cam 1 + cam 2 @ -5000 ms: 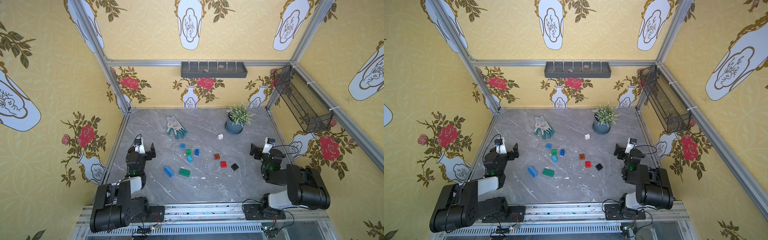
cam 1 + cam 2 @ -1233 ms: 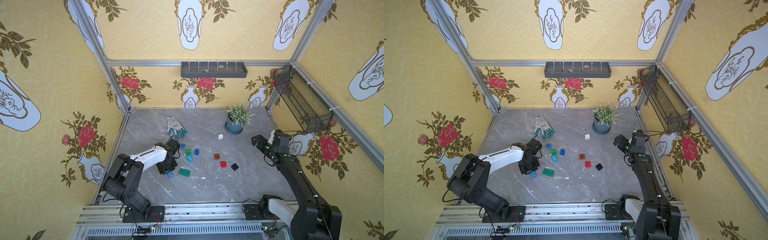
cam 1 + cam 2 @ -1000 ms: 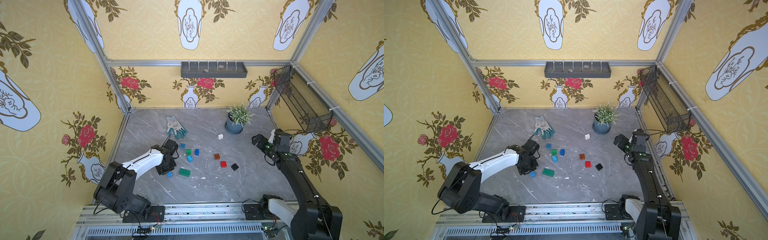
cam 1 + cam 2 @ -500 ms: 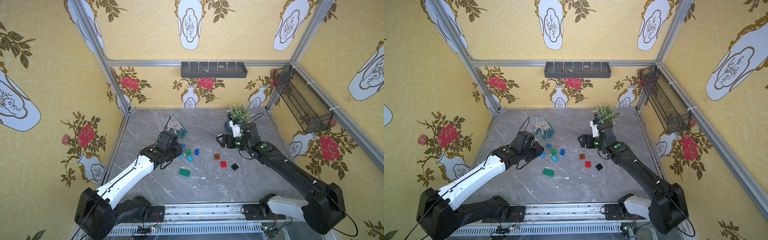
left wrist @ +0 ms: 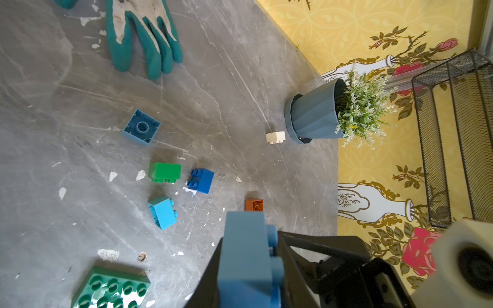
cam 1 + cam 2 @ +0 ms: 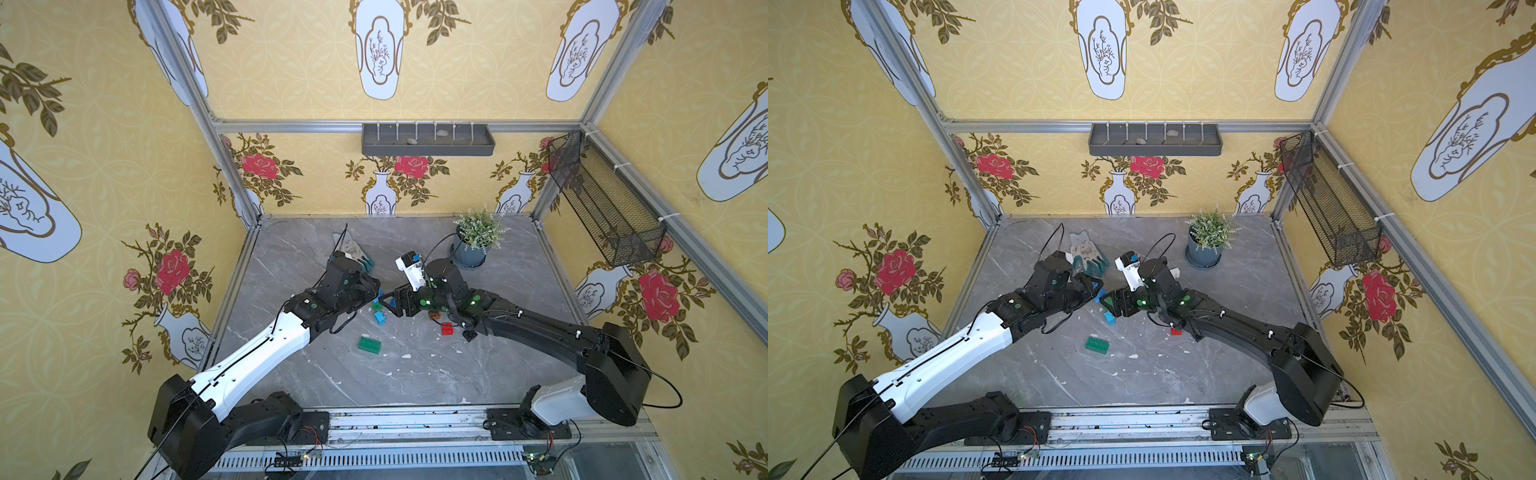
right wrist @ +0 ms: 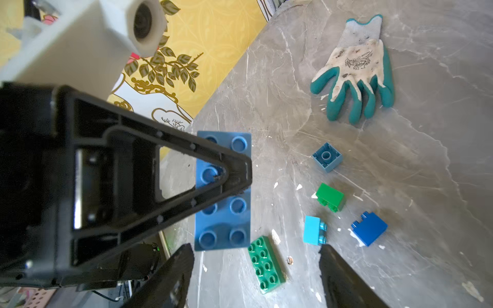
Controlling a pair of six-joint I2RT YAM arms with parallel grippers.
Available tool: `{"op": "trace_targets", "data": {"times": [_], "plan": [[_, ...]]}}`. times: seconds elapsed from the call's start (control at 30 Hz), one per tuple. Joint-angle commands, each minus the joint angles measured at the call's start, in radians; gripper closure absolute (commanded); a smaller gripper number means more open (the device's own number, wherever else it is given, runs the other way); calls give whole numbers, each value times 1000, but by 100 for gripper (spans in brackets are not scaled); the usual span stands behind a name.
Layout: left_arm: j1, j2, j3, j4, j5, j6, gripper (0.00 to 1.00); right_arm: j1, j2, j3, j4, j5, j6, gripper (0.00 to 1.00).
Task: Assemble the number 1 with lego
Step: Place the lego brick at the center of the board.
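Note:
My left gripper [image 5: 248, 266] is shut on a long blue lego brick [image 7: 222, 192], held above the table with its studs facing my right gripper [image 7: 254, 269]. The right gripper is open and empty, a short way from the brick's studded face; in both top views the two grippers [image 6: 372, 293] [image 6: 1111, 305] nearly meet over the table's middle. On the table lie a long green brick [image 6: 369, 345], a light blue square brick [image 5: 162, 212], a green one [image 5: 164, 172], a dark blue one [image 5: 200, 180], an upturned blue one [image 5: 141, 127], an orange-brown one [image 5: 254, 205], a red one [image 6: 447, 328], a black one [image 6: 470, 335] and a white one [image 5: 275, 138].
A teal and white glove [image 6: 1086, 251] lies behind the left gripper. A potted plant [image 6: 478, 241] stands at the back right. A wire basket [image 6: 602, 203] hangs on the right wall and a grey shelf [image 6: 428, 141] on the back wall. White flecks dot the table.
The left arm picked the long blue brick off the table and carried it up and to the right. The right arm swung in from the right side to face it, its jaws narrowing somewhat.

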Motion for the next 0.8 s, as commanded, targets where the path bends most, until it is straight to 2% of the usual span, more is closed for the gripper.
{"op": "trace_targets", "data": {"times": [0.0,0.77], "plan": [[0,-5,-4,41,1,6,91,0,20,15,89,-9,32,28],[0,-6,-18,71,20,7,95,0,109,42,200,-83,72,63]]}}
